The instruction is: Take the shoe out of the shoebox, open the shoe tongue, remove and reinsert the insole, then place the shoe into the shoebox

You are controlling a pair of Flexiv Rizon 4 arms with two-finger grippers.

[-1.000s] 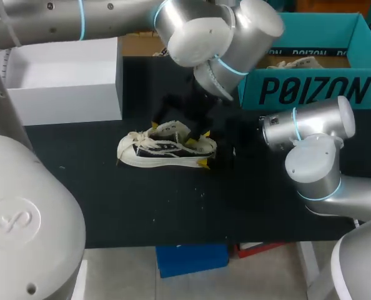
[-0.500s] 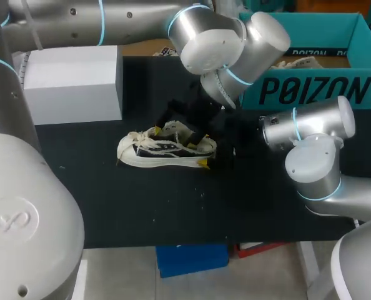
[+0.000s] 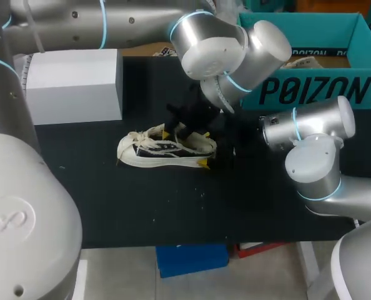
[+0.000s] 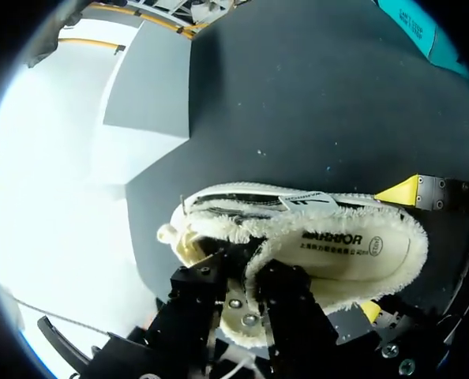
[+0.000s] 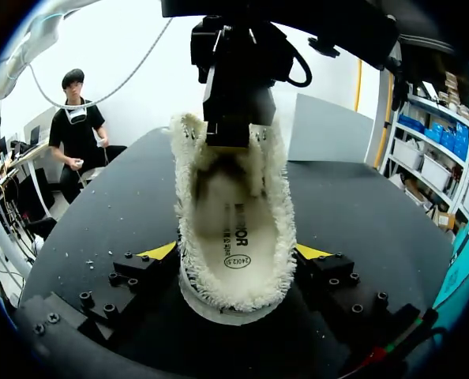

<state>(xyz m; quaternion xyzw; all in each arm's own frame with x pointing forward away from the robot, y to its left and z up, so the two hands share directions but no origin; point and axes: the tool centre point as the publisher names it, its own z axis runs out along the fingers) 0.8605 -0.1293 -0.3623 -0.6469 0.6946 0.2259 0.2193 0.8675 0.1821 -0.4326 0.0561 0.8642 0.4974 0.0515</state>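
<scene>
The shoe lies on its sole on the black bench, a little left of the middle, with its toe to the left and its heel to the right. It is a low black and cream sneaker with a fuzzy cream lining around the opening. My left tool comes down from above onto the front of that opening. Its two black fingers are clenched close together on a pale flap of the shoe there, though I cannot tell for sure whether that flap is the tongue. My right tool is at the heel. Its yellow fingertips press against the heel from both sides, so it is grasping the shoe. Inside the shoe the insole lies flat, with a line of dark lettering and a small round stamp printed near the heel end. The teal shoebox stands open at the far right of the bench, with large dark letters across its near wall. A plain white box stands at the far left.
</scene>
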